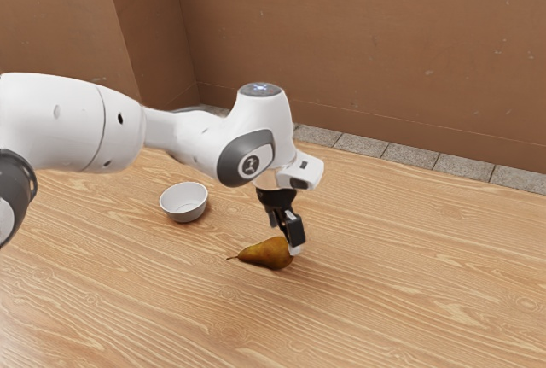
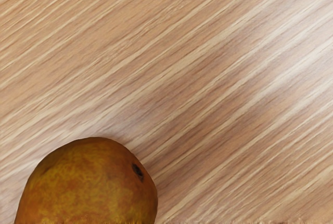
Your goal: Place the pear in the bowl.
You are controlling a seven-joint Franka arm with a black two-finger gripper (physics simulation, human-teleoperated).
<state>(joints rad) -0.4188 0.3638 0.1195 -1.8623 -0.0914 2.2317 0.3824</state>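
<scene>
Down at the pear's fat end, with the bowl waiting
From where I stand, the gripper (image 1: 287, 241) is low at the rounded end of the pear (image 1: 263, 254), likely because the weight sits there; whether it is clenched on the fruit or released, I can't tell. The bowl (image 1: 187, 213) sits upright on the table (image 1: 384, 300), mouth up, fit to receive it. The pear lies outside it, on its side: golden-brown, mottled, tapering to a thin stem, a dark spot at its blunt end.

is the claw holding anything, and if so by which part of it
It can't be told: the claw is down at the thick end of the pear, but whether it grips there isn't clear.
</scene>
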